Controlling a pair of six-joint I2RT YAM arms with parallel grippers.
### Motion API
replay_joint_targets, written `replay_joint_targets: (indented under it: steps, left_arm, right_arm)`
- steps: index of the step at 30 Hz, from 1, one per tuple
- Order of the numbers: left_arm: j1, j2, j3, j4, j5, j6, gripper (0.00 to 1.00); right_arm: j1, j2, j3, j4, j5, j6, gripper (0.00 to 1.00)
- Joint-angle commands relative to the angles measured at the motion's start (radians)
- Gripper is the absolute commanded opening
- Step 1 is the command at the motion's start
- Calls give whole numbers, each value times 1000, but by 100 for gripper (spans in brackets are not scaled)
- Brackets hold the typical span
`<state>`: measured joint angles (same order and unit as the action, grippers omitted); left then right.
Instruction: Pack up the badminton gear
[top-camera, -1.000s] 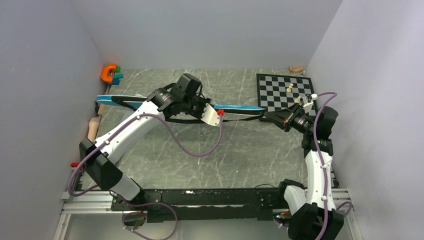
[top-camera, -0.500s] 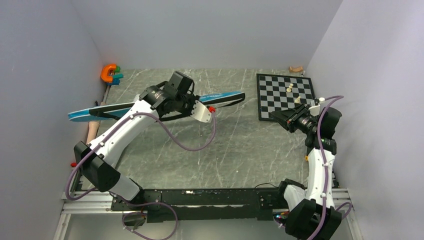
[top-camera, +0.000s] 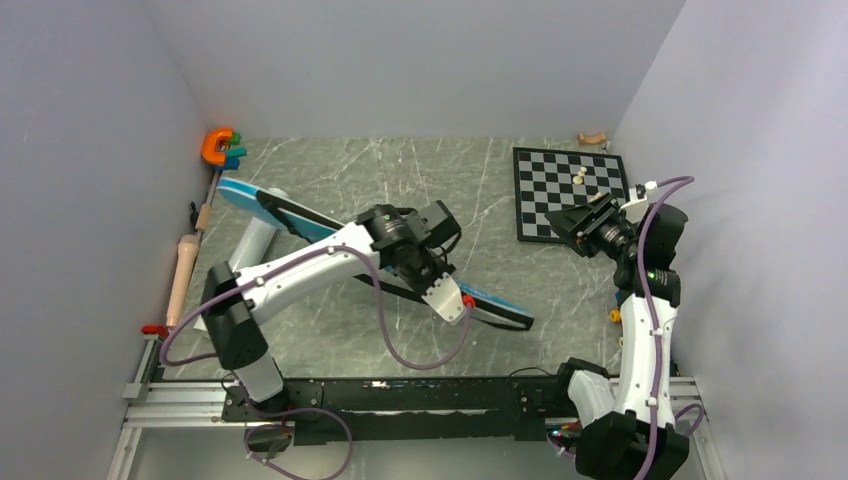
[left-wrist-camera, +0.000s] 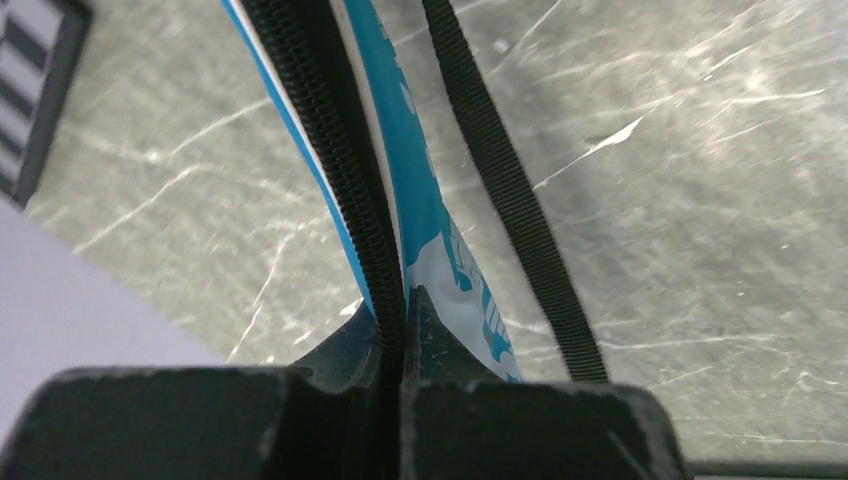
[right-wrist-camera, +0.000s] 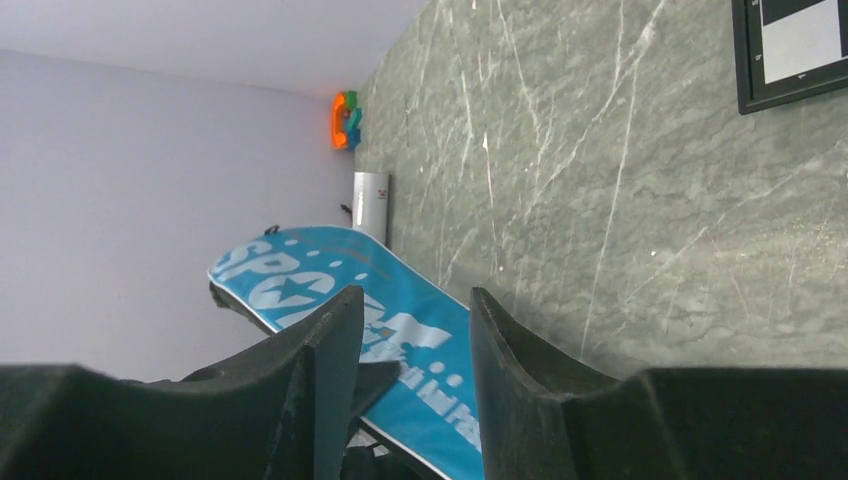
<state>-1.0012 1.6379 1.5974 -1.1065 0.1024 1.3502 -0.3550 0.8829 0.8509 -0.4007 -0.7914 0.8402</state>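
Seen from overhead, a grey marbled table (top-camera: 500, 250) sits between pale walls, with two robot arms rising from its near edge.

A long blue racket-shaped bag (top-camera: 245, 197) crosses the table on a slant. Its wide end is at about 10 o'clock near the left wall, and its narrow end is at about 5 o'clock, just right of centre. The left gripper (top-camera: 455, 300) holds the bag towards the narrow end. In the left wrist view the left gripper (left-wrist-camera: 402, 390) has its fingers pressed together on the bag's black zip (left-wrist-camera: 340, 170), at the edge of the blue fabric (left-wrist-camera: 400, 150). A black strap (left-wrist-camera: 500, 180) runs loose just beside the zip. It is not possible to tell whether the bag's ends rest on the table.

A white tube (top-camera: 255, 242) lies at about 9 o'clock, partly under the bag and the left arm. Two pale handles (top-camera: 182, 275) lie against the left wall, one behind the other.

The right gripper (top-camera: 565, 222) hangs at about 2 o'clock, at the near edge of a black-and-white chessboard (top-camera: 570, 200) that carries a few pale pieces. In the right wrist view the right gripper (right-wrist-camera: 412, 300) has its fingers apart with nothing between them. Through the gap, well away, the bag (right-wrist-camera: 320, 275) shows its broad face with white "SPORT" lettering, with the tube (right-wrist-camera: 370, 205) behind it.

An orange C-shaped toy (top-camera: 217, 147) sits in the far-left corner, at about 11 o'clock.
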Motion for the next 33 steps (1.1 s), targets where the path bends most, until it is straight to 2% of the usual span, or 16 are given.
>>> replay_joint_targets:
  steps: [1, 6, 11, 17, 19, 20, 21, 22, 32, 33]
  left_arm:
    - [-34, 79, 120, -112, 67, 57, 0]
    - [-33, 225, 198, -216, 102, 160, 0]
    - [-16, 338, 266, -194, 146, 207, 2]
    - [30, 475, 371, -177, 160, 225, 8]
    - [51, 496, 383, -132, 169, 204, 16]
    - [59, 497, 377, -99, 173, 194, 25]
    - [67, 496, 365, -62, 175, 185, 44]
    - [74, 492, 354, -32, 178, 181, 49]
    - [130, 368, 273, 151, 163, 55, 55]
    - [140, 351, 268, 156, 164, 37, 66]
  right_arm:
    - [16, -19, -22, 18, 17, -9, 47]
    - [55, -31, -56, 50, 38, 14, 47]
    - [89, -27, -57, 38, 66, 8, 49]
    - [97, -27, -82, 52, 72, 18, 51]
    - [101, -28, -88, 60, 77, 23, 53]
    - [105, -28, -91, 61, 80, 24, 54]
    - [108, -27, -93, 63, 84, 24, 55]
    - [112, -25, -95, 63, 88, 21, 56]
    - [134, -5, -111, 72, 112, 14, 58]
    - [137, -5, -111, 72, 116, 12, 59]
